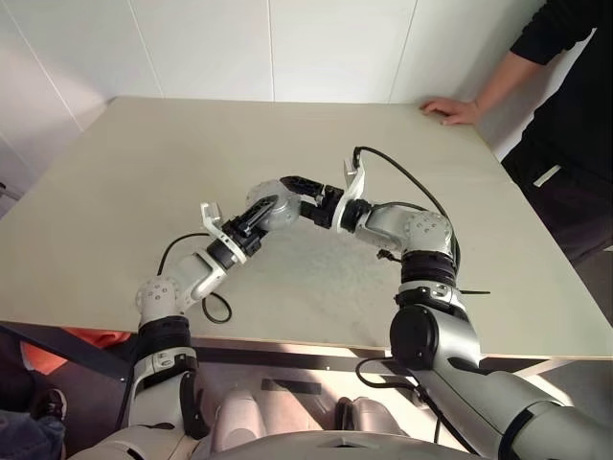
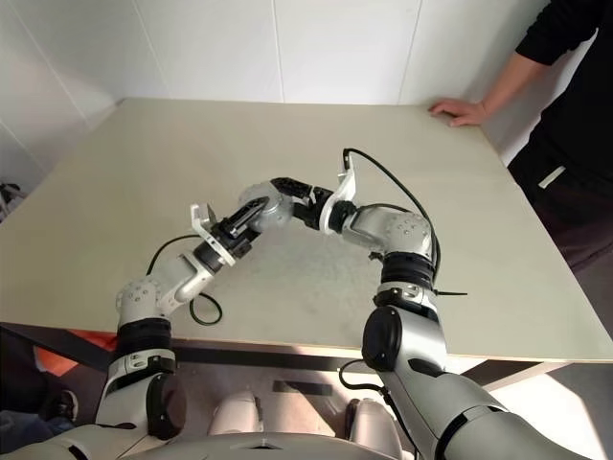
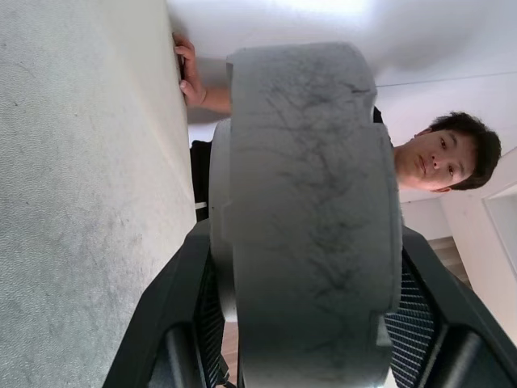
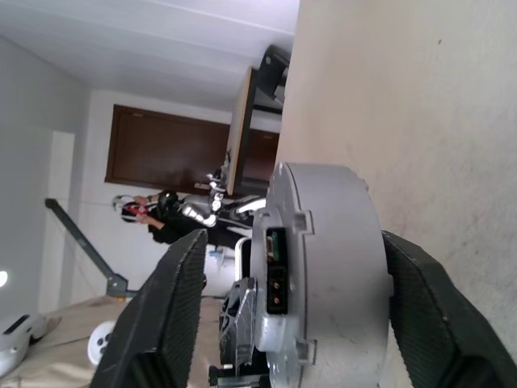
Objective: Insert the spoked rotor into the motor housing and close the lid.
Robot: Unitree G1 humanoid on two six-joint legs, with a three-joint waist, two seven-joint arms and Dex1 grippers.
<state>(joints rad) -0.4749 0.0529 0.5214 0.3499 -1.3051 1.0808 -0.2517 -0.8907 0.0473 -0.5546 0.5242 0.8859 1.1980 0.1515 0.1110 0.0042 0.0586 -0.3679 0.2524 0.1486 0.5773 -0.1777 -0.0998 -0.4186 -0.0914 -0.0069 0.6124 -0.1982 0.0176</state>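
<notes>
- pale tabletop [image 1: 115, 182], white wall behind it; a person's hand [image 1: 450, 110] rests on the far right edge, well apart from the work.
- left gripper [image 1: 257, 220] comes up from the near left and points forward and to the right, raised a little above the table; its black fingers [image 3: 166, 311] are part-way open and clamped on the flat faces of the motor housing [image 1: 273, 206].
- the housing is held in the air over the middle of the table, between the two grippers, lying flat, its round axis running roughly upright across the fingers; in the left wrist view its grey, scuffed wall sits tight between both pads.
- right gripper [image 1: 305, 185] reaches in from the right, about level, pointing to the left; its fingers [image 4: 170, 311] stand wide on either side of the same housing with a visible gap, so by my judgement it has no grip.
- judgement: the left arm carries the piece alone; the right is nearest to take it again.
- rotor and lid: cannot tell where they are.
</notes>
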